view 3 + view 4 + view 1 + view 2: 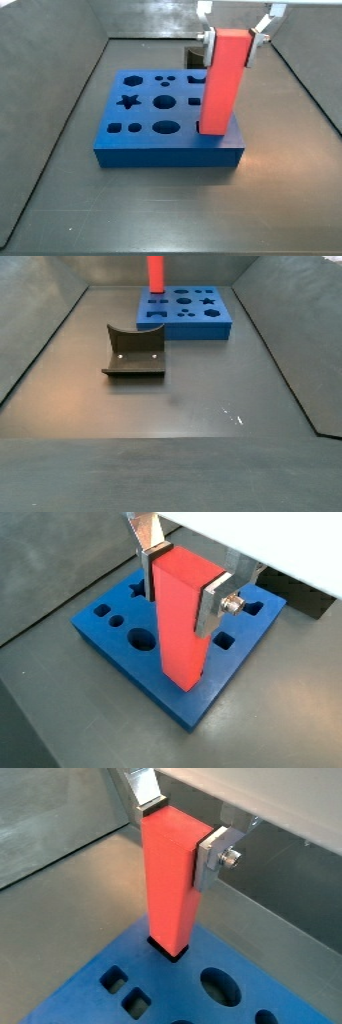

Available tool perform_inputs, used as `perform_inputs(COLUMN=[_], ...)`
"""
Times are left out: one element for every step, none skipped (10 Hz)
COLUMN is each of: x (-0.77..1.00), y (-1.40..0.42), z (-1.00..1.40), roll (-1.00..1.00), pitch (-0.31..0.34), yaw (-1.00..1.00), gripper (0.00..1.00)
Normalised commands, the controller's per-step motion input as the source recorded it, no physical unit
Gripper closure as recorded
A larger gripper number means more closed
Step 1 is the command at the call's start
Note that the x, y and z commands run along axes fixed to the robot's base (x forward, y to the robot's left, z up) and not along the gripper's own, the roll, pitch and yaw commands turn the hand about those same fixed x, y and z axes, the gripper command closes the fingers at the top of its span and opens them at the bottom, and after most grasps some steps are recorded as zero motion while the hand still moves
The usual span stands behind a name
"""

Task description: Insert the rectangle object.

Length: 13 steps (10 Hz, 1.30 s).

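The rectangle object point(181, 627), a long plain red bar, stands upright and is gripped near its top. My gripper point(182, 578) is shut on it, one dark pad on each opposite face; the grip also shows in the other wrist view point(181, 832). The bar's lower end point(167, 943) is over, but not yet in, a rectangular hole at a corner of the blue block point(167, 973) with shaped holes. In a side view the bar point(223, 85) rises above the block's point(167, 155) near right corner under the gripper point(233, 40). Another side view shows only the bar point(154, 271) above the block point(201, 326).
The dark fixture point(134, 356) with a curved notch stands on the grey floor, apart from the block and nearer that camera. Sloping grey walls point(54, 110) enclose the floor on all sides.
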Motion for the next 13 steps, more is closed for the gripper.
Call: perform_inputs(x=[0.15, 0.00, -0.14, -0.27, -0.39, -0.32, -0.16, -0.12, -0.05, 0.00, 0.00, 0.00, 0.00], y=[0.05, 0.04, 0.04, 0.05, 0.01, 0.00, 0.00, 0.00, -0.02, -0.01, 0.00, 0.00, 0.00], z=[-0.18, -0.27, -0.32, -0.31, -0.29, -0.28, -0.30, -0.34, -0.39, -0.33, -0.24, -0.34, -0.15], roll=[0.13, 0.07, 0.01, 0.01, 0.00, 0.00, 0.02, 0.01, 0.05, 0.05, 0.01, 0.06, 0.00], pitch=[0.056, 0.000, -0.086, -0.127, -0.160, -0.131, -0.073, -0.074, -0.060, -0.034, -0.004, 0.000, -0.003], yaw=[0.10, 0.17, 0.18, 0.19, 0.18, 0.17, 0.10, 0.08, 0.04, 0.01, 0.00, 0.00, -0.01], gripper=[1.00, 1.00, 1.00, 1.00, 1.00, 1.00, 1.00, 1.00, 1.00, 1.00, 1.00, 1.00, 1.00])
